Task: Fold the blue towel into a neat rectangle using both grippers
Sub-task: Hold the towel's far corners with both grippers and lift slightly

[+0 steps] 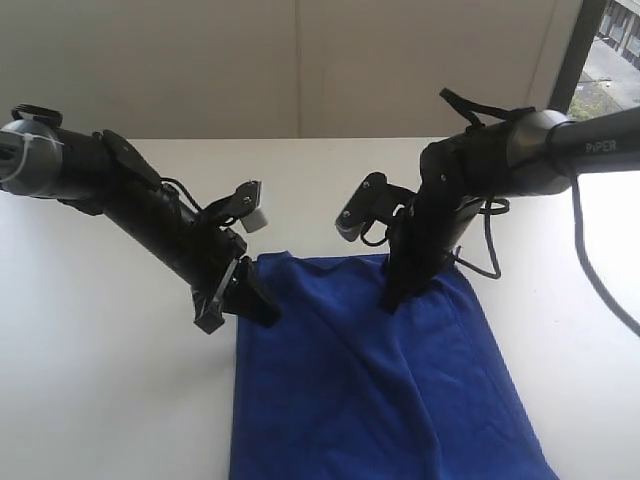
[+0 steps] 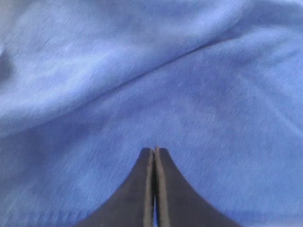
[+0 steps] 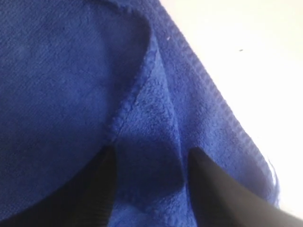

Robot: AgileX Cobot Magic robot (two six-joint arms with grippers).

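Note:
The blue towel [image 1: 380, 380] lies spread on the white table [image 1: 100, 380], with soft creases running across it. My left gripper [image 1: 262, 312] is down at the towel's far left corner. In the left wrist view its jaws [image 2: 155, 150] are pressed together on the blue towel [image 2: 142, 71], with a thin dark seam between them. My right gripper [image 1: 392, 300] stands on the far right part of the cloth. Seen from the right wrist, it [image 3: 150, 151] is open, and its two dark fingers straddle a raised fold of the blue towel [image 3: 57, 71] beside the hemmed edge.
Bare white table [image 3: 246, 56] lies beside the towel's hem and around the cloth on both sides. A black cable [image 1: 600, 270] hangs from the right arm over the table. A pale wall and a window [image 1: 610, 40] stand behind.

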